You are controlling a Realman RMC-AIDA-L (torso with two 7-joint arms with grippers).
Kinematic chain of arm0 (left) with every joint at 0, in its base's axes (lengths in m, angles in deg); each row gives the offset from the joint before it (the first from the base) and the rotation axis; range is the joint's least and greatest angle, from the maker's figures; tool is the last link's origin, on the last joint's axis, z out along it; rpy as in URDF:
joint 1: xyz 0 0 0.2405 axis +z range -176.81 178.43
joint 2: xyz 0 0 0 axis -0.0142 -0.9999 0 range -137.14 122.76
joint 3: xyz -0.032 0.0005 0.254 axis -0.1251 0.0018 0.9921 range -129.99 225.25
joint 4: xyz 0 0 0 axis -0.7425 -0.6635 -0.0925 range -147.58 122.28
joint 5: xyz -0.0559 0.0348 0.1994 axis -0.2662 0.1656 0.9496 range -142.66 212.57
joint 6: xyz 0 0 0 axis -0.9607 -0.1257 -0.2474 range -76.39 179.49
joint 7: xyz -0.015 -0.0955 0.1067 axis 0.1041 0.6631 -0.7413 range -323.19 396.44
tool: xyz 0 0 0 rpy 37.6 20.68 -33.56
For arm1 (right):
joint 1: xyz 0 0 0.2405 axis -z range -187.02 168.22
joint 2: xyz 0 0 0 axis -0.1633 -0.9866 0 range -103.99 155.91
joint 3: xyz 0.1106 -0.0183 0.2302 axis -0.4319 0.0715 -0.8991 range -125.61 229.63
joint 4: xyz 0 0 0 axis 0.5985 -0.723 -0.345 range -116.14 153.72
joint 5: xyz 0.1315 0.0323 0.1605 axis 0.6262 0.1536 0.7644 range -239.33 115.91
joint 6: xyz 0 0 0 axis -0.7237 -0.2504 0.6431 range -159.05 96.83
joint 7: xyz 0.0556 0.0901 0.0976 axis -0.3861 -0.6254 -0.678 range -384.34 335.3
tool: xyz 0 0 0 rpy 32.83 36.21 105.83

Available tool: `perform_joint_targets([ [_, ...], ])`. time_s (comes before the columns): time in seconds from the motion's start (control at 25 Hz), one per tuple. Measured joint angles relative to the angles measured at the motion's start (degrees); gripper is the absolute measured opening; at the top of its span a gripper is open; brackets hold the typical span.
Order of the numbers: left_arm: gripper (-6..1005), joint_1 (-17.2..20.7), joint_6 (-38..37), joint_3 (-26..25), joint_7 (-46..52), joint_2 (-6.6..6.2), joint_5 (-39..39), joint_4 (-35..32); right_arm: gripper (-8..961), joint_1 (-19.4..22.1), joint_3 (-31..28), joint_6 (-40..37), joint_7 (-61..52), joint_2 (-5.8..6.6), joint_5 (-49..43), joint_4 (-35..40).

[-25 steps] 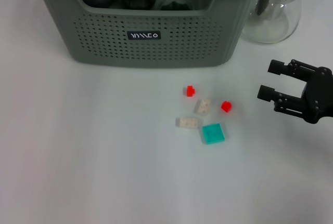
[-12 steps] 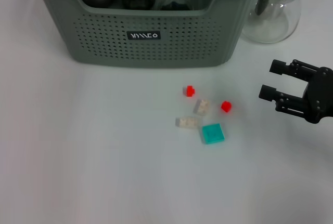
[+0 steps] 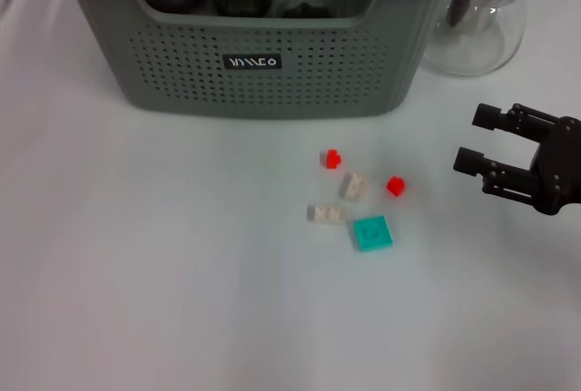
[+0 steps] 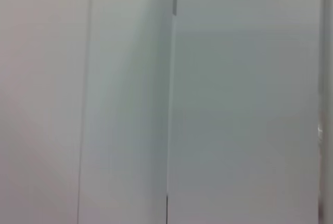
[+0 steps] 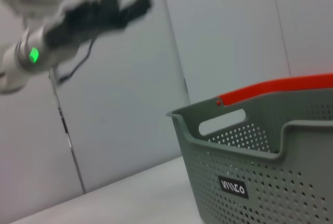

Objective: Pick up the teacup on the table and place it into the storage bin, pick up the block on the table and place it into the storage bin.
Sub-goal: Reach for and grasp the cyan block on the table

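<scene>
1. White desk (image 3: 163,300) fills my head view; the storage bin (image 3: 254,73), perforated grey-green plastic, sits at upper centre.
2. Small blocks lie at centre right: two red blocks (image 3: 395,186), teal tile (image 3: 372,233), pale bricks.
3. My right gripper (image 3: 474,142) hovers at the right edge, jaws apart, empty.
4. My left gripper (image 5: 130,7) is partly open, raised high in the right wrist view.
5. Risk: the blocks sit close together, so a grasp could nudge neighbours.

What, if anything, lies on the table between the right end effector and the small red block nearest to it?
Nothing visible does. In the head view the right end effector, open, sits to the right of the nearest red block, with only bare white table between them. The other blocks lie farther left, beyond it.
</scene>
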Motion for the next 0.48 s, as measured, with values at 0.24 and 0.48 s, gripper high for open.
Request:
perform_joint_targets([
  [0.24,633,5.4,-4.0,-1.4,-18.3,0.88,14.3,9.6,761,0.0,0.3,0.0,-0.5,0.16,0.0,0.0],
  [0.48,633,5.0,-0.2,-1.9,-23.9,0.78,25.6,19.8,760,-1.7,2.0,-0.7,-9.1,-0.15,-9.6,7.3],
])
